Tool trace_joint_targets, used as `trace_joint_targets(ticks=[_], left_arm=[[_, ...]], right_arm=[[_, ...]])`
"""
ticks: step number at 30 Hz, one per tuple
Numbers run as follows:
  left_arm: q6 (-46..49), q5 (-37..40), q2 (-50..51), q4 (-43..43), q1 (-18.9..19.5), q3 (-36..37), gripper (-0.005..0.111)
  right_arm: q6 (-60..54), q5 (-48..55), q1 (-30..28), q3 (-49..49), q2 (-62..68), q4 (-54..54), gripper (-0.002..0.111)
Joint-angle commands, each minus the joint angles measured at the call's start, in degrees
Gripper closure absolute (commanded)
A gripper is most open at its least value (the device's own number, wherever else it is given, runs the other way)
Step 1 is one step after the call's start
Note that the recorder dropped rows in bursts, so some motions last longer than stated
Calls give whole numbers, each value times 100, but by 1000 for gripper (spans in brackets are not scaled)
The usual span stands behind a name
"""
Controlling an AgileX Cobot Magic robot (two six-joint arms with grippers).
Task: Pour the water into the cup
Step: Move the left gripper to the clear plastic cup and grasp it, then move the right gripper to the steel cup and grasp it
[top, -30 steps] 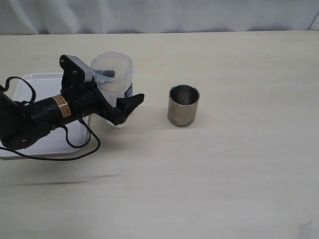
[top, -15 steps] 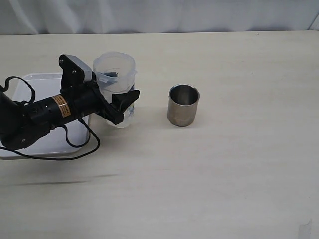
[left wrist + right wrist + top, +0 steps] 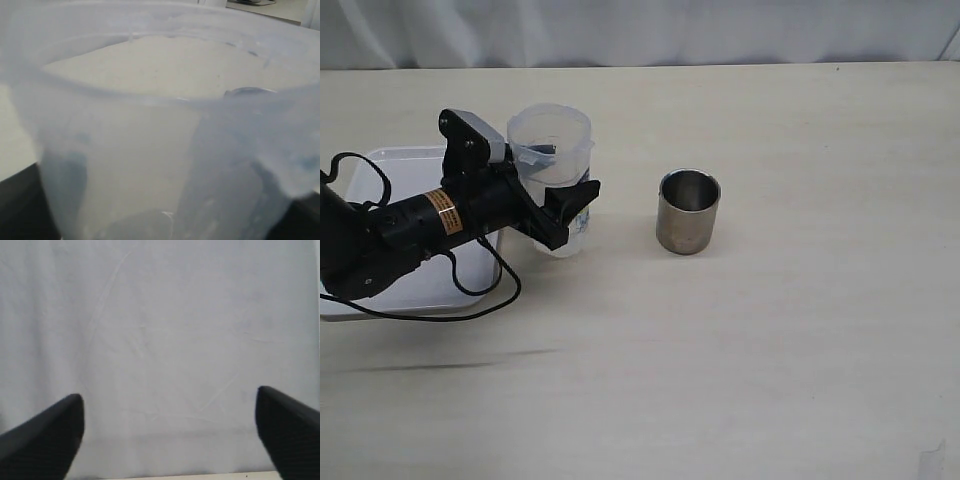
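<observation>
One cup (image 3: 688,212) upright, mouth upward

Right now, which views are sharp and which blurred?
Exterior view: sharp, evenly lit, a glint inside the steel cup. Left wrist view: the translucent plastic container fills the frame, out of focus. Right wrist view: right gripper soft-edged against pale cloth.

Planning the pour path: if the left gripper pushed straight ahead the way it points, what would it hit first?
The left gripper is clamped on the plastic container, which would travel with it. Next in line, roughly, is the steel cup; depth is unclear.
</observation>
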Motion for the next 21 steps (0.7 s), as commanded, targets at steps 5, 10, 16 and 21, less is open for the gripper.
trace_joint_targets(ticks=[5, 10, 16, 21], left_arm=[[24, 224, 8, 7, -52, -2, 107], [24, 224, 8, 7, -52, -2, 107], [24, 224, 8, 7, -52, -2, 107], [24, 239, 8, 7, -52, -2, 107]], right_arm=[[257, -2168, -19, 19, 2578, -795, 5], [495, -2961, -19, -562, 4719, -1971, 5], [479, -4051, -19, -1312, 7092, -2979, 5], [441, -4259, -19, -1966, 8458, -3477, 5]])
